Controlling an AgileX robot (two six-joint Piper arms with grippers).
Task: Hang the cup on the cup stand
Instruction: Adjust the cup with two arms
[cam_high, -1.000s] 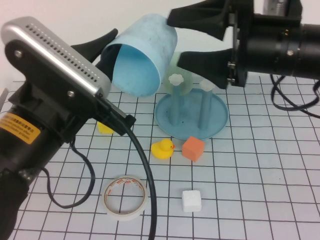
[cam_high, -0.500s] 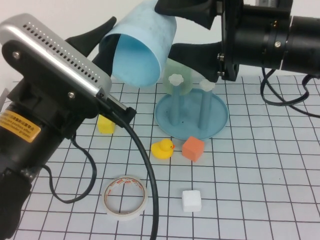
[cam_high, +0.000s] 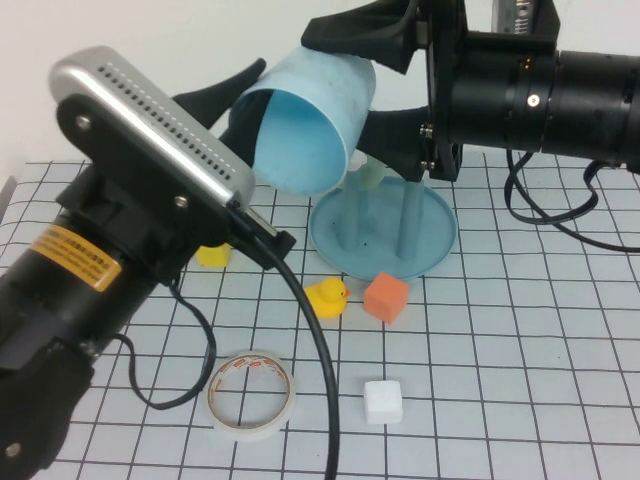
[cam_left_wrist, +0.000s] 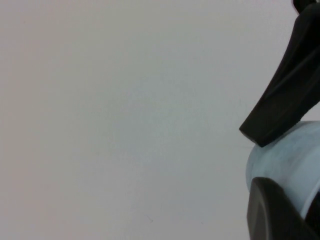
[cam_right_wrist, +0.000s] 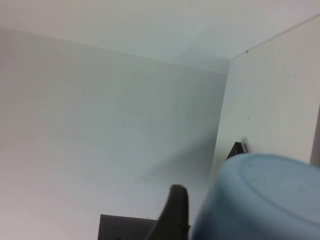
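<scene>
While the cup (cam_high: 312, 125) is hanging tilted in the air, mouth toward six o'clock, the left end effector (cam_high: 240, 100) is clamping its nine o'clock wall. The right end effector (cam_high: 375, 85) is spreading wide around its base. Both are hovering above the cup stand (cam_high: 436, 235) on the surface (cam_high: 500, 380).

Light blue cup (cam_high: 315, 120), teal cup stand (cam_high: 435, 235), black-gridded white table (cam_high: 520, 380).

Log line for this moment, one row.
phase: handover in air | cup: tilted, above stand, not on a peg | left gripper: on cup | right gripper: fingers around cup's base | green cup: on stand
</scene>
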